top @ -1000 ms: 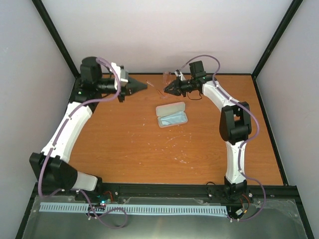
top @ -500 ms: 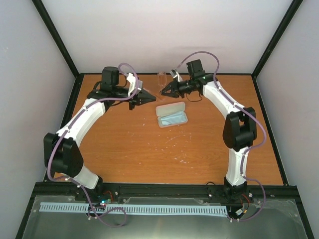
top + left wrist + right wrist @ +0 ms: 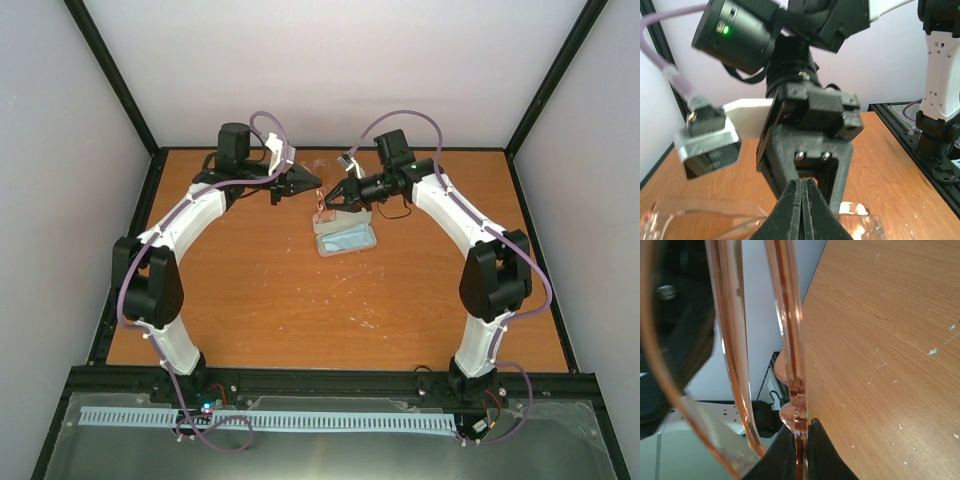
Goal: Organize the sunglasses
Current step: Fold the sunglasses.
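The sunglasses (image 3: pixel 790 315), with a thin reddish-brown frame and clear lenses, are pinched at the frame by my right gripper (image 3: pixel 801 427), which is shut on them. In the top view they hang faintly (image 3: pixel 321 208) from the right gripper (image 3: pixel 330 200), above the far left edge of the open pale case (image 3: pixel 322 244). My left gripper (image 3: pixel 316 181) is shut and points at the right gripper from the left, tips close together. In the left wrist view its fingers (image 3: pixel 802 210) are closed, with the glasses' clear lenses (image 3: pixel 862 225) just beyond them; I cannot tell if they touch.
A light blue cloth (image 3: pixel 350 238) lies inside the open case. The wooden table (image 3: pixel 300 300) is bordered by a black rail and pale walls. The right arm's wrist camera (image 3: pixel 707 145) and gripper body (image 3: pixel 810 145) fill the left wrist view.
My left arm has swung right and its shut gripper has come close to the right gripper. The right gripper has carried the sunglasses nearer, from the back edge to over the case.
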